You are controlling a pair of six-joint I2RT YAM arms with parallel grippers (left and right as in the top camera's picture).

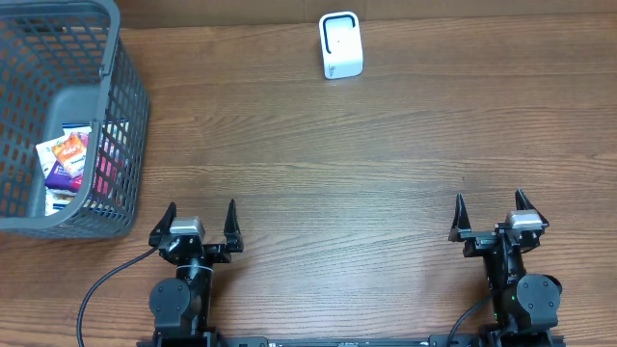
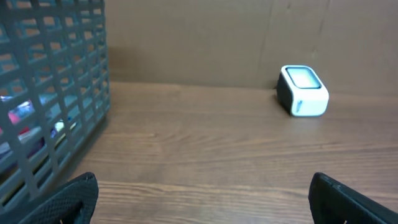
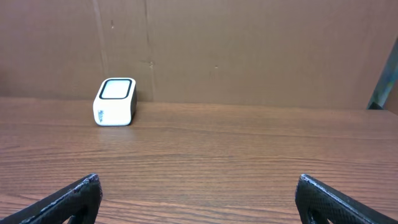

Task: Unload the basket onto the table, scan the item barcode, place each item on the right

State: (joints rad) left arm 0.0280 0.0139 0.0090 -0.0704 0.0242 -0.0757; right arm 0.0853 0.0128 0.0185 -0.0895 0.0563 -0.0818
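Several packaged items [image 1: 67, 159] lie in the grey mesh basket [image 1: 123, 116] at the table's far left; no barcode can be made out. Through the mesh the packets [image 2: 22, 112] also show in the left wrist view. A white scanner with a dark-rimmed window [image 1: 340, 45] stands at the back centre, and it is seen as the scanner [image 2: 302, 91] and the scanner [image 3: 114, 101] from the wrists. My left gripper [image 1: 201, 219] is open and empty near the front edge, right of the basket. My right gripper [image 1: 491, 211] is open and empty at the front right.
A brown cardboard wall [image 3: 249, 50] backs the wooden table [image 1: 318, 173]. The basket wall [image 2: 56, 93] rises close on the left of my left gripper. A black cable [image 1: 96, 289] runs from the left arm's base.
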